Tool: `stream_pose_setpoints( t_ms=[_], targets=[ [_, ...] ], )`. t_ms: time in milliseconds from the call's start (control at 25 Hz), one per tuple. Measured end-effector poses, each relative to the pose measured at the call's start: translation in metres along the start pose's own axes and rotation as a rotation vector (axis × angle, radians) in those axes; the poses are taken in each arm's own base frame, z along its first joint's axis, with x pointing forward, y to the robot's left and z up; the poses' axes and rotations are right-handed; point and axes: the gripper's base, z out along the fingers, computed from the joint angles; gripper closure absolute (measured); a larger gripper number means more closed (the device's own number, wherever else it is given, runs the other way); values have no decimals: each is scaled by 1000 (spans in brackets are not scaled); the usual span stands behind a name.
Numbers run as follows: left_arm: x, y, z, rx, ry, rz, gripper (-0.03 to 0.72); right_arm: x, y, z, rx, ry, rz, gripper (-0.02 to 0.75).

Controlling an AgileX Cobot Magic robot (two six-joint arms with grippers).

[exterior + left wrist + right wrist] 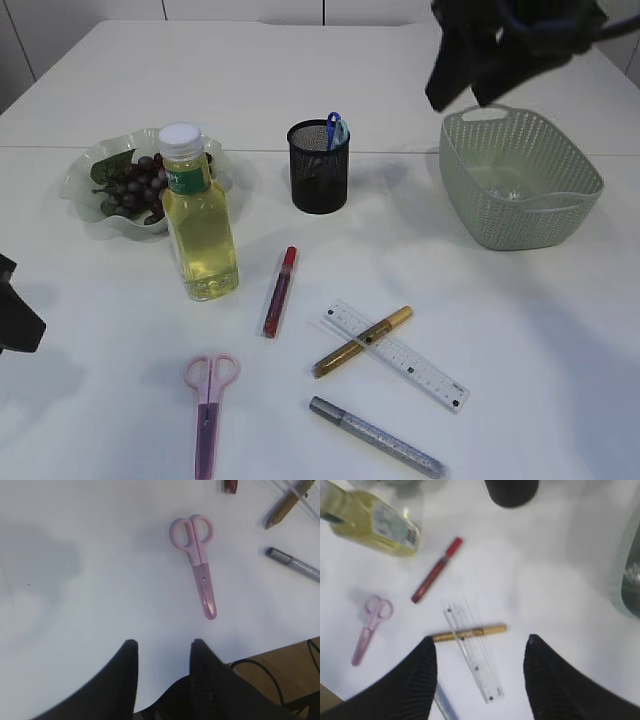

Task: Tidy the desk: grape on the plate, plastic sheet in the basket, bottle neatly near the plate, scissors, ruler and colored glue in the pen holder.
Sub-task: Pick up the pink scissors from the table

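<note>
We count one bottle point(198, 215), one plate point(82, 190), one pen holder point(318, 167), one basket point(520, 180), one pair of scissors point(208, 398), one ruler point(398, 355) and three glue pens on the white tabletop point(520, 330).

Bottle: clear, yellow liquid inside, white cap, green label; stands upright just in front of the plate, at its right side. Plate: pale, wavy rim, w/ a dark grape bunch point(140, 184) and green leaves on it. Pen holder: black mesh, upright, centre back; something blue sticks out of its top, we can't tell what. Basket: light green, woven look, at the right back; a shiny clear thing lies in its bottom, probably the plastic sheet, but we can't be sure.

Glue pens: red one point(279, 291) lies between bottle and ruler, cap end pointing away; gold one point(362, 341) lies crossed w/ the clear ruler, touching it; which of the two is on top we can't tell. Silver glitter one point(377, 437) lies nearest the front edge, apart from the rest. Scissors: pink handles, pink blade cover, closed, lying flat at front left, handles toward the bottle.

Left gripper point(162, 647): low at the tabletop's left front edge, near the scissors' tip but not touching; jaws apart, nothing between them. Right gripper point(480, 642): high above the basket side, looking down on ruler and gold pen; jaws wide apart, holding nothing.
</note>
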Motion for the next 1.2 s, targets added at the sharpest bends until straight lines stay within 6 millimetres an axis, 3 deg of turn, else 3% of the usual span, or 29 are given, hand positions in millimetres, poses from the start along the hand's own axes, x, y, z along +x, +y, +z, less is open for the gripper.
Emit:
stream_pose_setpoints(
  t_ms=[200, 360, 480, 720, 1040, 1200],
  targets=[
    [5, -16, 5, 26, 30, 51, 429, 45, -2, 13, 88, 150, 32, 300],
    [16, -45, 14, 5, 48, 108, 429, 79, -2, 22, 93, 242, 49, 300],
    [23, -67, 20, -38, -11, 115, 429, 93, -3, 31, 89, 295, 62, 300],
    [25, -89, 51, -91, -65, -20, 429, 97, -4, 36, 90, 300, 65, 300],
    [25, -81, 117, -216, 65, -187, 428, 96, -4, 36, 89, 288, 66, 300],
    [24, -79, 137, -254, 109, -203, 363, 95, -2, 36, 75, 283, 74, 300]
  ],
)
